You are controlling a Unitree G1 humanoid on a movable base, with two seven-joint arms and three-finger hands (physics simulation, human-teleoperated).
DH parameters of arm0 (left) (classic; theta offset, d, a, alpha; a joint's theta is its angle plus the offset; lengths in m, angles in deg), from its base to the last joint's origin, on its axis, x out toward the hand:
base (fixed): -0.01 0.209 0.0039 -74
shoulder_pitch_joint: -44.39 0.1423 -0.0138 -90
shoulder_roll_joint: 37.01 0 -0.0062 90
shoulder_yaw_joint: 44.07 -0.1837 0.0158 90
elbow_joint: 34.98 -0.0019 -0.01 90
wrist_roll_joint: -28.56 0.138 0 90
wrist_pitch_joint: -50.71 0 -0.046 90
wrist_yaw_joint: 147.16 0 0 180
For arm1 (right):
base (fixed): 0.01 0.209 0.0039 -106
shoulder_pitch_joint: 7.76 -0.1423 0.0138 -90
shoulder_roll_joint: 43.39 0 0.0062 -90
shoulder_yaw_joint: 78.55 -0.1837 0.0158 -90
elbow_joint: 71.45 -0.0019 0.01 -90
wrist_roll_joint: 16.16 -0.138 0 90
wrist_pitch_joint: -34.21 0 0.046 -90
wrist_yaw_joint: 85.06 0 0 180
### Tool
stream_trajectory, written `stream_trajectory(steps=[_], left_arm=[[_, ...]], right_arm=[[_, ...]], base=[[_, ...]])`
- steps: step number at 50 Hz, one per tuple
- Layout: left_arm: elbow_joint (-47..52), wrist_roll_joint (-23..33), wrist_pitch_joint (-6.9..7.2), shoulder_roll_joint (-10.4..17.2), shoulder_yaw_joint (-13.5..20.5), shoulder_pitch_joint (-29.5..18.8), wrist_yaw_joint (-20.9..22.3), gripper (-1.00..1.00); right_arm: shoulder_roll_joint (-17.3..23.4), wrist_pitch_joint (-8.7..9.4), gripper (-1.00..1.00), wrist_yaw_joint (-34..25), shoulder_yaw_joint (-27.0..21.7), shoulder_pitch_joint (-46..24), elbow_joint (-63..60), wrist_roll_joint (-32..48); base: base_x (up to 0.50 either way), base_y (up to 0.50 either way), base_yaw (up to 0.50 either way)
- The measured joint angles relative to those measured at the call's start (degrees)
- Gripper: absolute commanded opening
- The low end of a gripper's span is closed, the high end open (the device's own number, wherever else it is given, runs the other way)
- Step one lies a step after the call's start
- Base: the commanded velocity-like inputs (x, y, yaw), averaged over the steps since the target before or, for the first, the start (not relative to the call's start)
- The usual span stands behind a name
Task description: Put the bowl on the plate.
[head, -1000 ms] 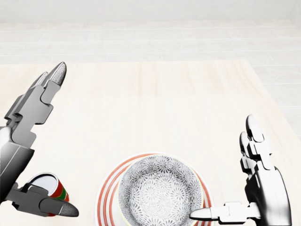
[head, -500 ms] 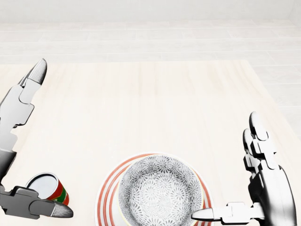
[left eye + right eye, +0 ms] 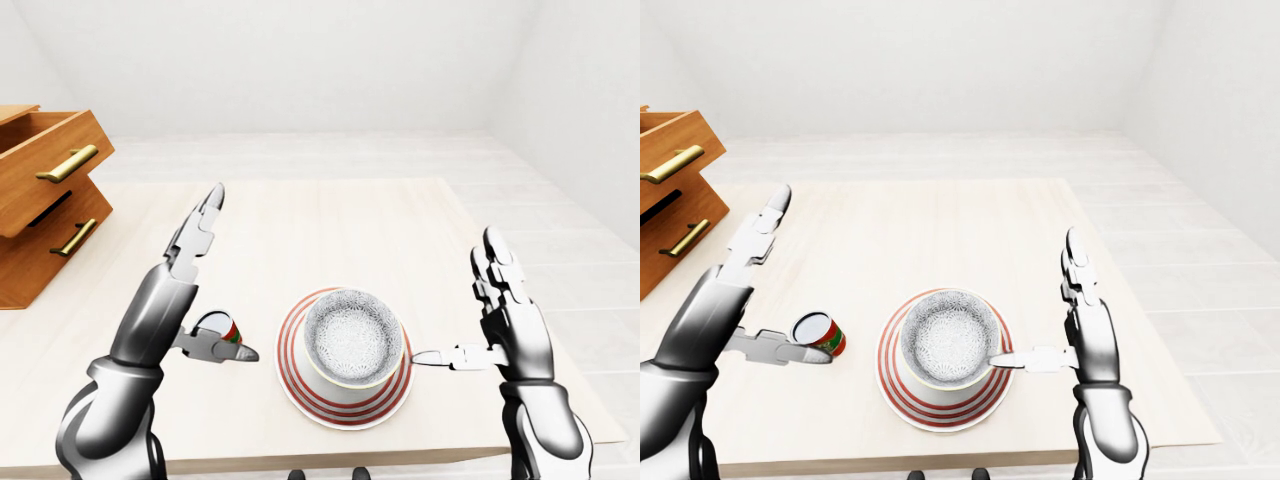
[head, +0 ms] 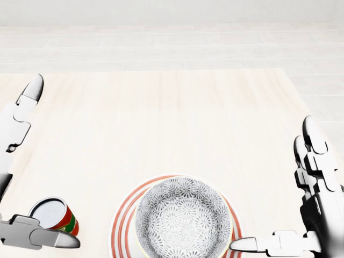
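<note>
Since the earlier frames, the left hand (image 3: pixel 172 298) and right hand (image 3: pixel 512 328) have been drawn outward, fingers spread, nothing gripped. Between them, the grey-patterned ceramic bowl (image 3: pixel 353 337) is seated upright on the round red-striped plate (image 3: pixel 291 372). A small red-and-green can (image 3: pixel 219 327) is seen by the left thumb on the pale wooden table (image 3: pixel 320 225). A brown wooden drawer cabinet (image 3: pixel 45 205) is seen far left.

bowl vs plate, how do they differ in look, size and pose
The bowl is deep with a grey floral pattern; the plate is flat, white with red rings. The plate is wider than the bowl. The bowl sits on the plate; the plate lies on the table. Both are round and upright.
</note>
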Motion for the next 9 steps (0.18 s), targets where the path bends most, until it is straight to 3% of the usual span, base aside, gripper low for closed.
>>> stream_trajectory(steps=[9], left_arm=[[-0.42, -0.07, 0.0, 0.39, 0.64, -0.1, -0.06, 1.0]], right_arm=[[-0.36, 0.0, 1.0, -1.65, -2.27, 0.02, -2.15, 0.36]], base=[[0.0, 0.0, 0.0]])
